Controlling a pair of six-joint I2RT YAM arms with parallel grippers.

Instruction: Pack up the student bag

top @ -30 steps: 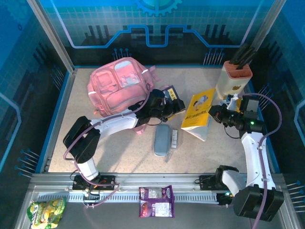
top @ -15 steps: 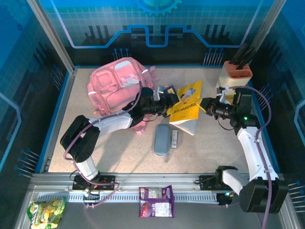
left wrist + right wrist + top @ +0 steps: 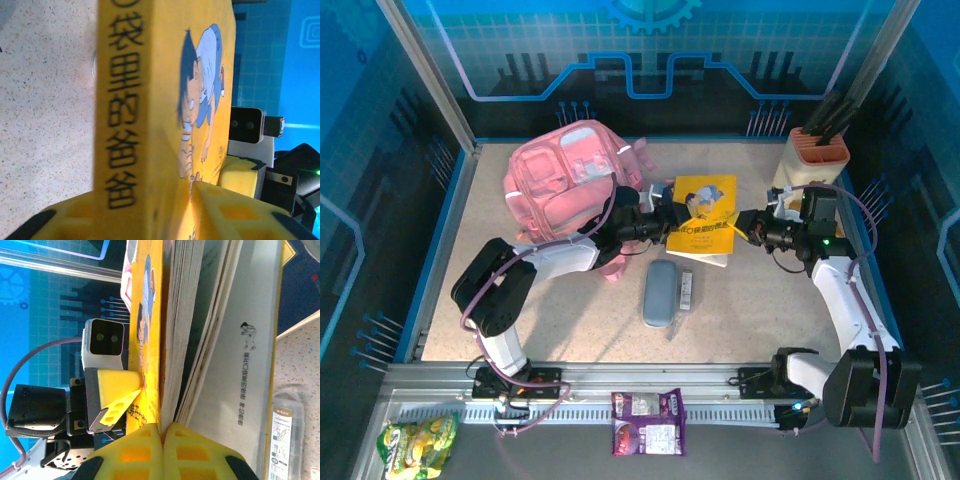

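The student bag (image 3: 570,180), a pink backpack, lies at the back left of the table. A yellow picture book (image 3: 703,205) hangs between both arms just right of the bag. My left gripper (image 3: 668,222) is closing on the book's spine edge; in the left wrist view the book (image 3: 150,100) sits between my yellow fingers (image 3: 220,200). My right gripper (image 3: 748,222) pinches the opposite edge. In the right wrist view that gripper (image 3: 162,432) is shut on the book's yellow cover (image 3: 150,315), and the pages fan loose beside it.
A grey pencil case (image 3: 660,292) and a small flat pack (image 3: 686,290) lie in front of the book. A cream holder with dark handles (image 3: 810,160) stands at the back right. Two snack packets (image 3: 648,422) (image 3: 417,443) rest on the front rail.
The right gripper has carried the yellow book left and turned it flatter. The left gripper is closing on its spine edge.
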